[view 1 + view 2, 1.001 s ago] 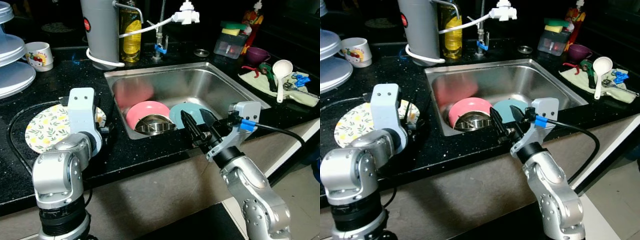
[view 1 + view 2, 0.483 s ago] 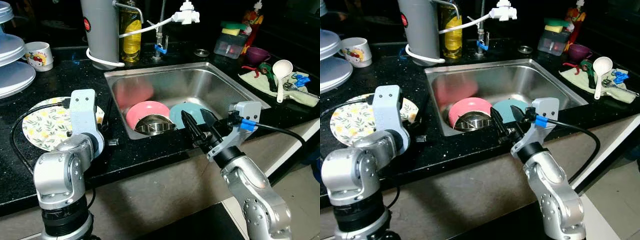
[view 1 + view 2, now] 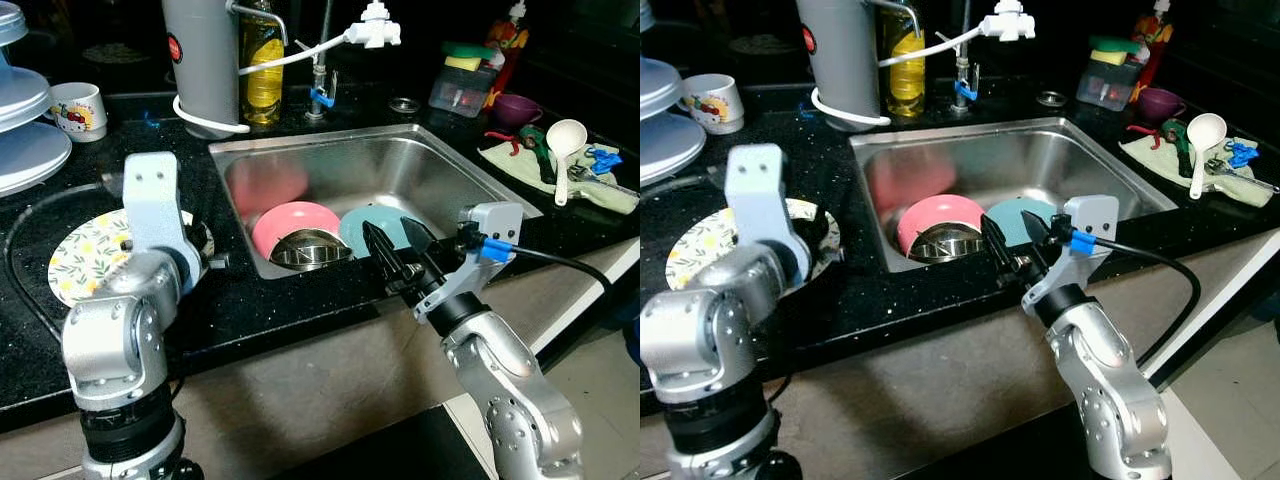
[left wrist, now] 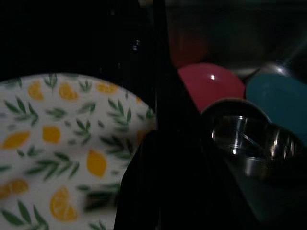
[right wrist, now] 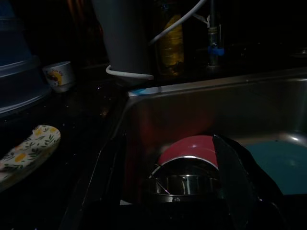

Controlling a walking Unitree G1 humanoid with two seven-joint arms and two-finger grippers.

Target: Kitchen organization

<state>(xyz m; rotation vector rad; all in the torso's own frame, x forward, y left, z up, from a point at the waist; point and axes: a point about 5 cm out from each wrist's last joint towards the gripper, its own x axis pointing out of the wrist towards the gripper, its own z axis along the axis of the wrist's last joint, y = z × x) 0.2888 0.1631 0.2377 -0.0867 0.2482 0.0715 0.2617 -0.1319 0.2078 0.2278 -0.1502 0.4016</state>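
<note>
A black speckled desk (image 3: 250, 300) has a steel sink (image 3: 330, 165) set in it. On or over the desk are a lemon-print plate (image 3: 85, 262), a mug (image 3: 78, 108), a grey canister (image 3: 205, 60), a yellow bottle (image 3: 261, 75) and a green cloth (image 3: 520, 165).

A lemon-print plate (image 3: 82, 262) is held tilted by the left gripper over the black counter, left of the sink. In the sink, a pink plate (image 3: 293, 222), steel bowl (image 3: 310, 250) and, seemingly, a teal plate (image 3: 372, 222) overlap.
</note>
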